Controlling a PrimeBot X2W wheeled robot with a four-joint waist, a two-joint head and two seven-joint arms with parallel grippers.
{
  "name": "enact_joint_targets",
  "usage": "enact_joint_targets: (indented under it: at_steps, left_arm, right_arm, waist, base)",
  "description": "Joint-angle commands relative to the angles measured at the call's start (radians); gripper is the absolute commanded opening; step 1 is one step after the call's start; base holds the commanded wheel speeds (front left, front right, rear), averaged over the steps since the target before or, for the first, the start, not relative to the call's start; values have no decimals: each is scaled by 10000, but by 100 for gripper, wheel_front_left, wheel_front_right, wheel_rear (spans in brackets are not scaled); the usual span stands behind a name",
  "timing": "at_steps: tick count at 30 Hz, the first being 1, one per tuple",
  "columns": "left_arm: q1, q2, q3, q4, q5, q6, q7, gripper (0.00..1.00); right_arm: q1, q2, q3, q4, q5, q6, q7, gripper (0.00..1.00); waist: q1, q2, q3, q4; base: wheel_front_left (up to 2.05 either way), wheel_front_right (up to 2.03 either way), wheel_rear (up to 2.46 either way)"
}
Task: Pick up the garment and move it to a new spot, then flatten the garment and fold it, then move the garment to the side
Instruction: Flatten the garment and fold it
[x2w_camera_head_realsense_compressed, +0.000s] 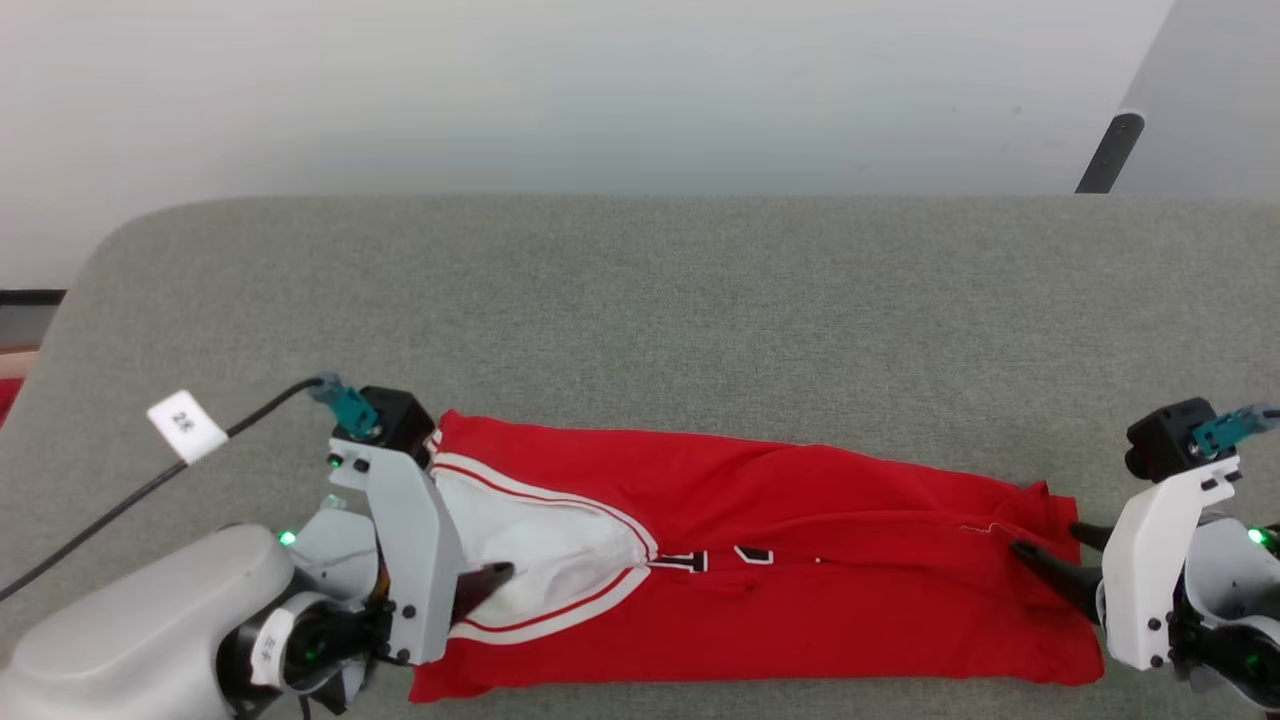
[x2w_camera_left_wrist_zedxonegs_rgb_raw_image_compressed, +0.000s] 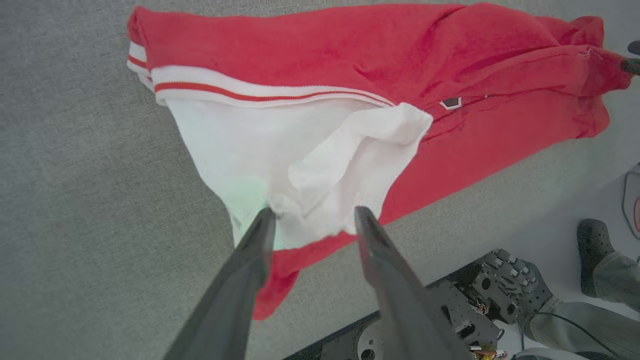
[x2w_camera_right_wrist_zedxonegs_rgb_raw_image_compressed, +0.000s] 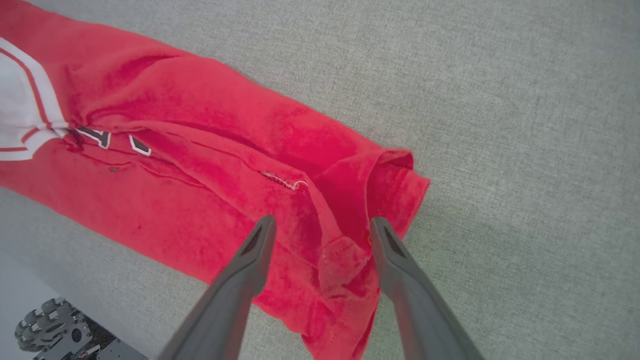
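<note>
- Fold step in hand, by the look of it: the garment (x2w_camera_head_realsense_compressed: 780, 590) lay on the grey padded surface (x2w_camera_head_realsense_compressed: 700, 300) as one long narrow strip, sides turned in, black lettering peeking out of the crease.
- Left gripper (x2w_camera_left_wrist_zedxonegs_rgb_raw_image_compressed: 312, 215) was spread open, nothing pinched; the white sleeve (x2w_camera_left_wrist_zedxonegs_rgb_raw_image_compressed: 260, 150) sat right at its fingertips and ran on ahead of them, rumpled, with the red body stretching far beyond.
- Right gripper (x2w_camera_right_wrist_zedxonegs_rgb_raw_image_compressed: 322, 222) was open too, its fingers straddling the hem end (x2w_camera_right_wrist_zedxonegs_rgb_raw_image_compressed: 395, 185); a loose flap of red cloth lay in the gap between the tips, the rest of the strip off ahead and to its left.
- So each hand stood at its own end of the strip, well apart from the other.
- Whether the tips pressed the cloth or only hovered over it, I couldn't tell.
- Next move, I'd judge: the left draws back from the cloth, still open; later, close on the ends, catching every layer, and carry one end over to the other to halve the strip.
- Watch that sleeve; it looked ready to slip out.
</note>
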Motion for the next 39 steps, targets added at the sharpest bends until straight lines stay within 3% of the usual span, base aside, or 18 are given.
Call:
enact_joint_targets:
  at_steps: [1,10,22,32,39]
  left_arm:
    - [207,74,83,-100,-73,55,-122,100]
    - [535,578,304,-531,314,178,-1078,100]
    - [1500,806,846,-457,1309,229,-4275,100]
    - [2592,448,1423,9,1811,354,-7310,100]
    - [3372,-125,2266,688,2272,247,-8021,100]
  right_arm:
    - [206,98,-131,-103,-38,-11,90,100]
    - [899,497,-1037,-732,-338,-11,313,100]
    - [2100,1412,-2445,-1434,-892,-9,-177,100]
    - [2602,1927,-3503,-1786,-1329,-9,292,100]
    - [2441,2169,-4107,-1856,-1726,-9,892,100]
  waist:
    - [0,0,-65,-10]
    - [0,0,-228,-29]
    - [0,0,-402,47]
    - [0,0,-151,280]
    - [0,0,260,555]
  base:
    - [0,0,0]
    - [0,0,0]
    - [0,0,0]
    - [0,0,0]
    - [0,0,0]
